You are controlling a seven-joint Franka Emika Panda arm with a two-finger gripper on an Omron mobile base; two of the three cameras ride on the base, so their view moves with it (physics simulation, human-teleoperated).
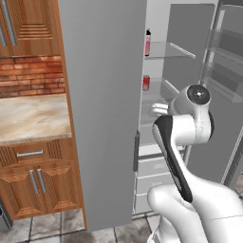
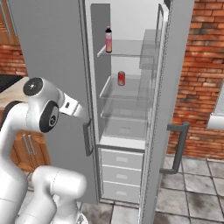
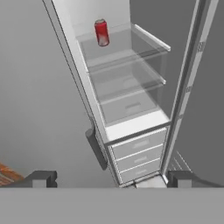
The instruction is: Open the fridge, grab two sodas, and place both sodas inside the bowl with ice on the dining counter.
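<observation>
Matte-grey fridge (image 2: pixel 52 65), right door ajar, red soda can (image 3: pixel 101 32) on glass shelf, gripper (image 3: pixel 111 179) spread wide.

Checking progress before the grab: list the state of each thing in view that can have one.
fridge: right door swung open, left door shut.
red can: upright on the middle glass shelf, untouched.
pink bottle: upright on the top shelf.
fridge drawers: all pushed in.
gripper: open, empty, pointed into the fridge.
wooden cabinet doors: shut.
</observation>
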